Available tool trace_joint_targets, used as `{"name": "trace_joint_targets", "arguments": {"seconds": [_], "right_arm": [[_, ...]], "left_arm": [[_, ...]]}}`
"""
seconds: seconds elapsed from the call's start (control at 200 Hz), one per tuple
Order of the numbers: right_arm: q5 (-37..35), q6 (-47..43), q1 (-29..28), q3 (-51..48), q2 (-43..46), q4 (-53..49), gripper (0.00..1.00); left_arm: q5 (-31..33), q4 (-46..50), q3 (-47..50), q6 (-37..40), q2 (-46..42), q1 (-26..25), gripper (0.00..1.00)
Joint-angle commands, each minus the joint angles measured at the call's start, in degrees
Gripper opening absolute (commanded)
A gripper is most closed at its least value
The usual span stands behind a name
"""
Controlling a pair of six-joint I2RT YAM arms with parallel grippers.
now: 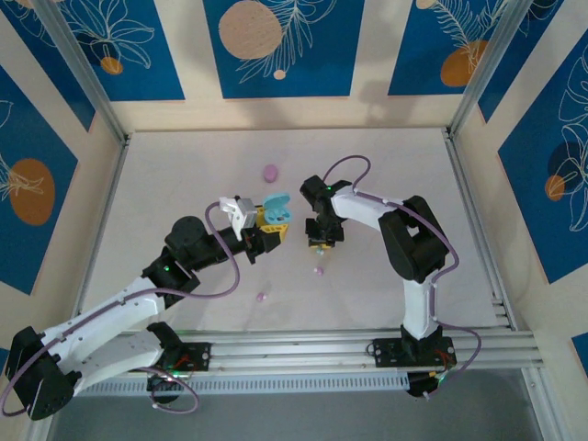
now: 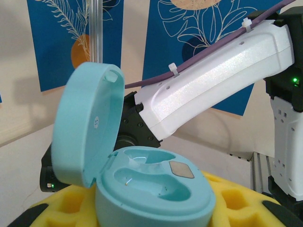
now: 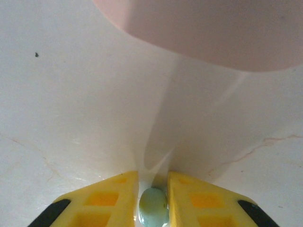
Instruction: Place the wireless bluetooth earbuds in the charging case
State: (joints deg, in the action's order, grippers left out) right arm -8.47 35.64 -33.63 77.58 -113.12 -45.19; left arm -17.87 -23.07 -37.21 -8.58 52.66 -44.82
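Note:
My left gripper (image 1: pixel 267 226) is shut on a light blue charging case (image 2: pixel 156 189), which sits upright between its yellow fingers (image 2: pixel 71 204). The lid (image 2: pixel 87 127) stands open and both moulded wells are bare. In the top view the case (image 1: pixel 276 208) is held near the table's middle. Just to its right, my right gripper (image 1: pixel 320 241) points down at the table. Its yellow fingers (image 3: pixel 106 198) are parted around a light blue earbud (image 3: pixel 154 208) resting on the white surface. Two small pinkish-purple earbuds lie loose, one (image 1: pixel 318 270) below the right gripper and one (image 1: pixel 261 297) nearer the front.
A purple oval case (image 1: pixel 269 172) lies closed behind the grippers. A blurred pink rounded thing (image 3: pixel 213 28) sits close ahead of the right gripper. The right arm's white link (image 2: pixel 213 85) passes just behind the held case. Metal rails (image 1: pixel 349 344) line the table's near edge.

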Motion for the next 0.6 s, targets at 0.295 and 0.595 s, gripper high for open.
{"name": "trace_joint_targets", "arguments": {"seconds": [0.295,0.595], "right_arm": [[2.41,-0.19,1.01,-1.2,3.19,0.06,0.19],[2.66,-3.17,1.02,-0.51,1.06,-1.8,0.28]], "left_arm": [[0.04,-1.25,-0.41,-0.56,1.0,-0.27,0.26],[0.2,-1.01,-0.43,-0.65,0.86,-0.26,0.26]]}}
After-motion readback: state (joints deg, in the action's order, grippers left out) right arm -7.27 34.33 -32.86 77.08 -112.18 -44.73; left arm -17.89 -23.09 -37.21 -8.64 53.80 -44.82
